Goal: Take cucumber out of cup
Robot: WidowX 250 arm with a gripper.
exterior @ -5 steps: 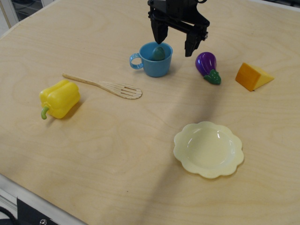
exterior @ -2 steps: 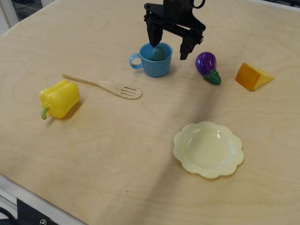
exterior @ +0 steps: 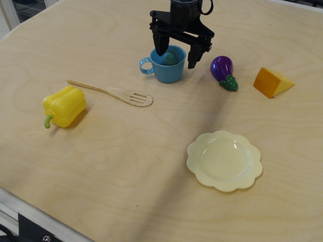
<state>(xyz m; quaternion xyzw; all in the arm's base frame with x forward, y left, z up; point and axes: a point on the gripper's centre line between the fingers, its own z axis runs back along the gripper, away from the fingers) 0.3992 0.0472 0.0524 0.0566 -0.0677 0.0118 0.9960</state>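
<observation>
The light blue cup stands upright at the back middle of the table, its striped handle pointing left. The dark teal-green cucumber sits inside it, its top showing above the rim. My black gripper hangs open right over the cup, the left fingertip at the cup's left rim and the right fingertip just outside the right rim. The fingers straddle the cucumber without closing on it.
A purple eggplant lies right of the cup, and an orange cheese wedge farther right. A wooden slotted spatula and a yellow pepper lie to the left. A pale yellow scalloped plate sits in front right.
My gripper has shifted left and a little lower, from above the cup's right side to centred over the cup. It stays open. The cup and cucumber have not moved.
</observation>
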